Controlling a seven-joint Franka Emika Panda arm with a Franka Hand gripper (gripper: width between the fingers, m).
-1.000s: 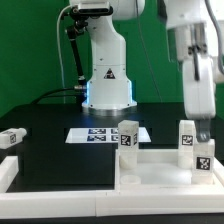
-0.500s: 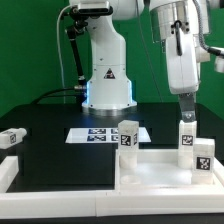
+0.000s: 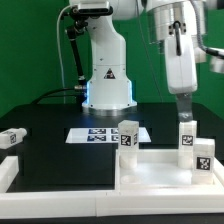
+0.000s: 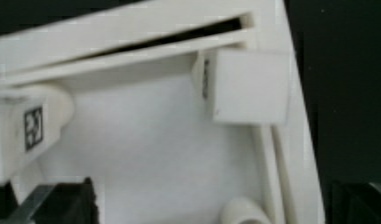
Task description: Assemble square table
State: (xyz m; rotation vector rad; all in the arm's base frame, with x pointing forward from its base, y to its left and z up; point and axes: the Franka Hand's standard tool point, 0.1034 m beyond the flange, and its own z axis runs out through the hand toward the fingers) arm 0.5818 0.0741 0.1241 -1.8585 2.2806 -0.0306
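You see the gripper [image 3: 184, 107] hanging above the square table [image 3: 160, 170], jaws apart and holding nothing, over the slab beside the leg blocks [image 3: 187, 136] at the exterior view's right. The slab lies low in the foreground on the black table [image 3: 45, 120], inside the white border bars [image 3: 8, 172]. Three tagged legs stand on it: one near the middle [image 3: 127, 134], one beside the gripper, and a third [image 3: 203, 158] just in front of that. A fourth leg [image 3: 12, 137] lies on its side, well apart at the exterior view's left, off the slab. The marker board [image 3: 98, 135] sits flat behind the middle leg.

Your next step is probably fetching that loose leg. Rise straight first, since the two right-hand legs stand close below the fingers and a sideways start could topple them. Cross above the height of the middle leg, then come down over the lying leg with the jaws squared across its short sides. Open room is generous on the black surface at the exterior view's left; the border bar beside that leg is the edge to mind. The wrist view shows the slab's face and rim and two legs [image 4: 245, 85] close up.
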